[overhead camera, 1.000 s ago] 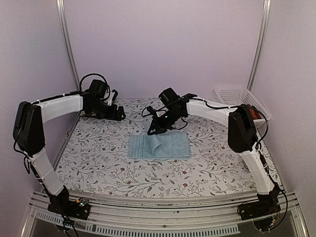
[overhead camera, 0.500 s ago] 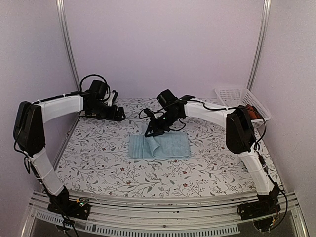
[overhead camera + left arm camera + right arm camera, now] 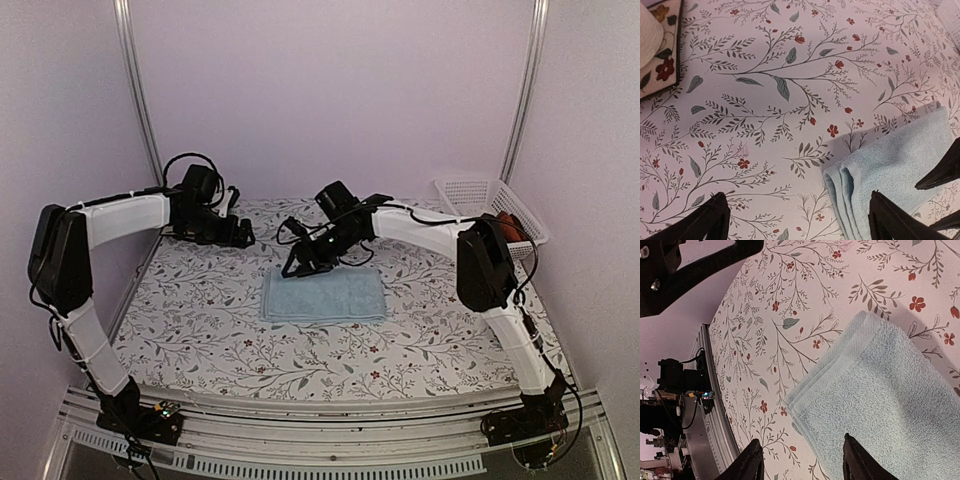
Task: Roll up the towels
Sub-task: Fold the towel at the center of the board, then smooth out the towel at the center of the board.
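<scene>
Lying flat near the middle of the tabletop (image 3: 200,330), the folded light blue towel (image 3: 323,296) has its long axis running left to right, parallel to the near edge. Its stacked fold edges are at the left short end. A second ago a raised fold stood up across its middle, and the right gripper's fingers were pinched together at the far edge. Now that fold has dropped and the towel is flat. The right gripper (image 3: 295,268) has shifted slightly left, with its fingers parted and gripping nothing. It hangs just above the towel's far left corner, with the cloth spreading out below the fingertips and toward the near edge. The left gripper (image 3: 243,237) stays toward the far left corner of the tabletop, fingers spread wide and empty. The towel's left end lies to its right, closer to the near edge.
</scene>
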You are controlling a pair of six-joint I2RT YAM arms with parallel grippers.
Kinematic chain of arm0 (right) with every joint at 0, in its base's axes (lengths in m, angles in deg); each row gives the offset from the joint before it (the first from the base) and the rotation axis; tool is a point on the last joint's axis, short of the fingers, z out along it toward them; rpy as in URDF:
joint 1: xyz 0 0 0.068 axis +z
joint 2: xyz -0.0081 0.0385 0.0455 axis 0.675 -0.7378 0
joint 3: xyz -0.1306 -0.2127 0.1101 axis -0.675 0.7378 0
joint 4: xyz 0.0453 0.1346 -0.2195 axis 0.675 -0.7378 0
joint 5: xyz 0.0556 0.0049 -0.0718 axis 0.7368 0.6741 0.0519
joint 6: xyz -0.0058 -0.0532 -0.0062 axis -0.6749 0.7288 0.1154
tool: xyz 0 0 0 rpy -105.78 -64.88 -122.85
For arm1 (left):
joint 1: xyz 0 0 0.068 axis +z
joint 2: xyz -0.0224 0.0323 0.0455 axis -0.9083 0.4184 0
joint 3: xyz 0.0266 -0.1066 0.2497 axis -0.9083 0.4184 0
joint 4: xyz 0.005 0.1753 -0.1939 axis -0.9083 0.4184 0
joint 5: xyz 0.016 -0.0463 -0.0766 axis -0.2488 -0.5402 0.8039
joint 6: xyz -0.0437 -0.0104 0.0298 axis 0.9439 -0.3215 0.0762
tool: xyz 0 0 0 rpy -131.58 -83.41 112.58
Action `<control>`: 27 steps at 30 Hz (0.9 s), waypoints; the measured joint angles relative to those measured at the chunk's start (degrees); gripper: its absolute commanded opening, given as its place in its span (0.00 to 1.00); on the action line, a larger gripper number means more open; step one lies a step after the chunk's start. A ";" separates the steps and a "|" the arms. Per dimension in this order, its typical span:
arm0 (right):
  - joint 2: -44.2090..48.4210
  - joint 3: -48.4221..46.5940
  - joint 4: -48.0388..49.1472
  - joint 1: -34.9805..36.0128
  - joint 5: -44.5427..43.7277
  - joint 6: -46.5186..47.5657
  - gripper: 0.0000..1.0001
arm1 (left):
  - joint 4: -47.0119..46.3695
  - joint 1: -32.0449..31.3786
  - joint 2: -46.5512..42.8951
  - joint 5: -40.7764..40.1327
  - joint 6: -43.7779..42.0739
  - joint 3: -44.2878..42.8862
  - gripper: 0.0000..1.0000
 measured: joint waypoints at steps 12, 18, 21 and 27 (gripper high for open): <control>18.62 19.98 -1.16 -13.03 -15.13 5.25 0.67 | -0.33 -4.96 1.18 6.67 4.35 -0.31 0.87; 25.90 32.20 -0.33 -18.01 -20.81 5.60 0.68 | 0.17 -8.28 6.64 10.64 7.58 -2.32 0.76; 25.97 35.21 -0.13 -17.22 -22.16 5.64 0.68 | 0.70 -9.53 10.03 11.89 8.59 -4.00 0.69; 25.97 35.98 1.05 -16.50 -22.49 5.55 0.68 | 3.28 -9.88 17.35 12.66 9.40 -9.22 0.60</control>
